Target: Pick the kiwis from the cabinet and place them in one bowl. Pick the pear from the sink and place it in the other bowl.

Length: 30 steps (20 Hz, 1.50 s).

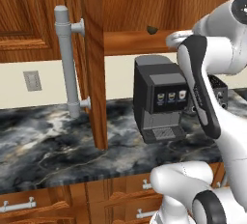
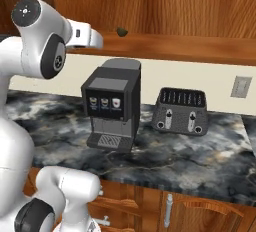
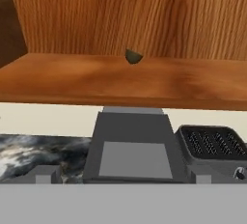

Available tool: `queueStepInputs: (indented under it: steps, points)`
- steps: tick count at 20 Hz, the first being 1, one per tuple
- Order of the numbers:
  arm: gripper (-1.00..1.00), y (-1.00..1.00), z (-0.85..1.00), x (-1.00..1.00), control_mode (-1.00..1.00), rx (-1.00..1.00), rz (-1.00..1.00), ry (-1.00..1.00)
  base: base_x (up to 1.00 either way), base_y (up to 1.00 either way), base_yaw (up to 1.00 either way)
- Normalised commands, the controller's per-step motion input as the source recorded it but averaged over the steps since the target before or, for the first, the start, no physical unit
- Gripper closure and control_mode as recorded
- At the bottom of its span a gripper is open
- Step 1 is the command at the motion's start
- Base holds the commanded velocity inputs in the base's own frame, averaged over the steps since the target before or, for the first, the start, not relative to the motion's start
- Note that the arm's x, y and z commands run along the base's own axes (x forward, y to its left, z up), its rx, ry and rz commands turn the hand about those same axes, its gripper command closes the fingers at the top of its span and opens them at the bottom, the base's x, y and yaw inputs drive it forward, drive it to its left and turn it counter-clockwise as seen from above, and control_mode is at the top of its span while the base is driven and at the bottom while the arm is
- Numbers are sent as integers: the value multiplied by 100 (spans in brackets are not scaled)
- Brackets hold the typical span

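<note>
- The cabinet (image 1: 91,59) stands open above the counter (image 1: 48,141).
- The gripper (image 3: 123,182) faces its shelf, near but not touching, fingers wide apart, holding nothing.
- One kiwi (image 3: 133,57) sits deep on the shelf; I judge the next move is a straight reach forward to it.

From my seat I can only make out one kiwi (image 3: 133,56) on the cabinet (image 1: 94,49) floor, a tiny dark blob well behind the shelf edge, too small to read its shape. The arm covers the right side of the coffee machine (image 1: 159,100) in the left base view. The toaster (image 3: 214,148) is cut off at the hand view's right edge.
</note>
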Motion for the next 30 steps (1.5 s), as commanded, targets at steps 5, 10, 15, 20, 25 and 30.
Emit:
queueStepInputs:
  steps: [5, 10, 15, 20, 25, 30]
  points:
    - [-100, -3, 16, 54, -100, 1, 0, 13, 0, 0, 0]
    - [-100, -8, -3, 49, -100, 0, 0, 4, 0, 0, 0]
    - [-100, -7, -32, 34, -100, 0, 0, -3, 0, 0, 0]
    - [-100, -5, -29, 23, -100, 0, 0, -10, 0, 0, 0]
    - [-100, 0, -8, 17, -100, 0, 0, -11, 0, 0, 0]
    - [-100, 0, 7, 30, -100, 1, 0, 1, 0, 0, 0]
